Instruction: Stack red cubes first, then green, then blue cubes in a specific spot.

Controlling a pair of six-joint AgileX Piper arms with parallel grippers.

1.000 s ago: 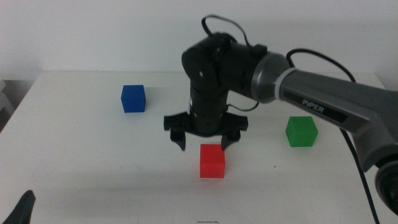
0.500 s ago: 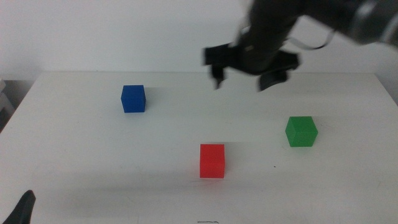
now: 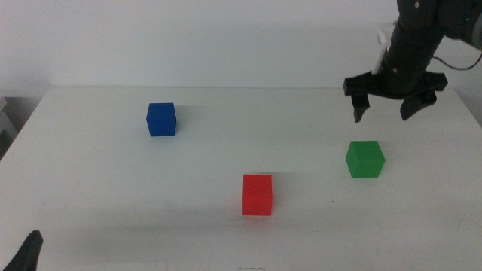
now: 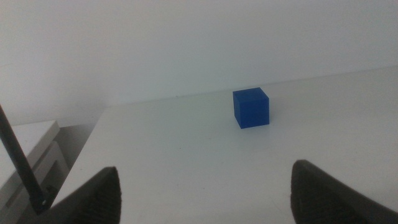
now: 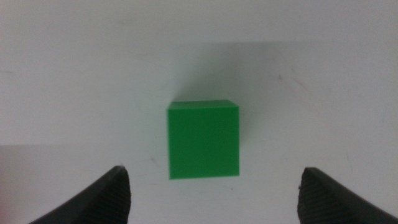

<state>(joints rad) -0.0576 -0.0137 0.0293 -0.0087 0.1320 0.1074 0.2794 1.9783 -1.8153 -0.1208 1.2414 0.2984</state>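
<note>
We see the white bench (image 3: 113, 188) carrying all three cubes, each well apart from the others and none stacked yet. The right arm (image 3: 422, 30) comes in from the far right, and it has travelled a long way in the last second: it stood directly over the red cube with its fingers spread, then swung up and across, and now its right claw (image 3: 392, 102) hangs above the green cube (image 3: 365, 159), released and holding nothing. The right wrist view confirms it, with the green cube (image 5: 203, 139) centred between the two wide-open jaws and clear bench on either side.

We judge this to mean the red cube (image 3: 257, 194) has been left where it sits at near centre, so that place serves as the stacking spot, and the green one is next to be picked up. The blue cube (image 3: 161, 119) rests untouched at the far left. The left claw (image 4: 205, 193) waits raised at the near left corner, also spread open and empty, looking across at the blue cube (image 4: 252, 107)
</note>
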